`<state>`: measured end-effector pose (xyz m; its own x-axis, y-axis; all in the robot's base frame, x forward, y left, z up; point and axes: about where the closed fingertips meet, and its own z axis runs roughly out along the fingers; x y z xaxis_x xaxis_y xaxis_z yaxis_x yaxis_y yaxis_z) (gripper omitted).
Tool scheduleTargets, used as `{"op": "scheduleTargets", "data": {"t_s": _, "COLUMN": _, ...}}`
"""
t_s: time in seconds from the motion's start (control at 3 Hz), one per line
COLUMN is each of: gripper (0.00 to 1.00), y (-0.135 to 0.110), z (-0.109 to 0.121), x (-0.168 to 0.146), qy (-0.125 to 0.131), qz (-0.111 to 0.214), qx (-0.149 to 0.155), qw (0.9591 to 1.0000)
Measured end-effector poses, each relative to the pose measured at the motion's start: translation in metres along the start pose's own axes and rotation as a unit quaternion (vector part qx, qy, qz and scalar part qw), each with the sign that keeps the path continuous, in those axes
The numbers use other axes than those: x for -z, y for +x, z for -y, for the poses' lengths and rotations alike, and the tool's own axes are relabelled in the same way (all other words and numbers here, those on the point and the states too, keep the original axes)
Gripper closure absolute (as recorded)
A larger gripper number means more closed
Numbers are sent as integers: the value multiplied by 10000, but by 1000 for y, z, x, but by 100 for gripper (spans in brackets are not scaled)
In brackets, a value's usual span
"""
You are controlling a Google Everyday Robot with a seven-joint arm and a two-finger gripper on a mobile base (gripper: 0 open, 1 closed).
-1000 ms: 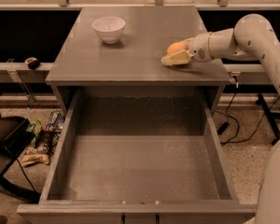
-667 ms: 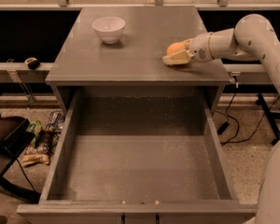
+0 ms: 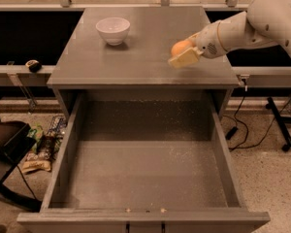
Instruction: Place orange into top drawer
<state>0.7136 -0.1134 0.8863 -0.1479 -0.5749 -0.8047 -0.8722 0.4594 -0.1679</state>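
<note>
Grey cabinet top (image 3: 145,57) carries white bowl (image 3: 112,30) back left. Over its right part the gripper (image 3: 183,53) is clamped on the orange (image 3: 180,46); near finger (image 3: 185,59) covers the fruit's lower front, far finger hidden. Below, top drawer (image 3: 145,178) pulled open, its front cut off at the bottom edge.

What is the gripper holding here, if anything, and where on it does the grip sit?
The gripper holds the orange across its sides, above the right part of the cabinet top; the near finger covers its lower front, the far one is hidden.
</note>
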Motion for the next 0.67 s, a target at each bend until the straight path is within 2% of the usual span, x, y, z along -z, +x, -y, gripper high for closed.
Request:
{"op": "scheduleTargets", "data": {"t_s": 0.33, "gripper": 100, "y": -7, "z": -63, "x": 31, "qy": -214, "qz": -404, "qx": 367, "qw": 9983}}
{"op": "scheduleTargets", "data": {"t_s": 0.67, "gripper": 100, "y": 34, "z": -120, "x": 39, "qy": -681, "qz": -482, "qx": 325, "qw": 9960}}
